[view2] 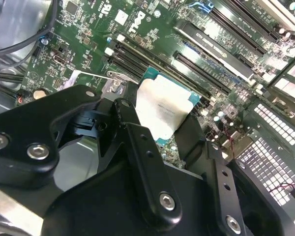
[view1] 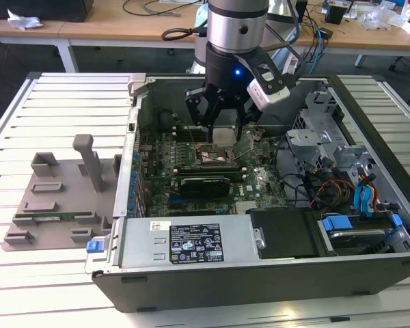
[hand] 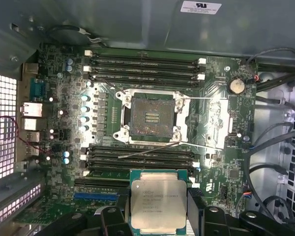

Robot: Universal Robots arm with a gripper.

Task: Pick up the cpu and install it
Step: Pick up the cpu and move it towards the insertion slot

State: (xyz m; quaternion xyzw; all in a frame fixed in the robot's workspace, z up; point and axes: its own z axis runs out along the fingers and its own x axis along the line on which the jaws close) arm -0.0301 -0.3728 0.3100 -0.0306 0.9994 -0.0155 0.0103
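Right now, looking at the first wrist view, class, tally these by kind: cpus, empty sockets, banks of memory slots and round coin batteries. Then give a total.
cpu: 1
empty socket: 1
memory slot banks: 2
coin battery: 1
Total: 5

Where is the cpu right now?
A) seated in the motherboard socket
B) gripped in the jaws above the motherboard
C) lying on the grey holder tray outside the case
B: in the first wrist view the cpu is clamped by the gripper, and the socket beyond it has no chip in it.
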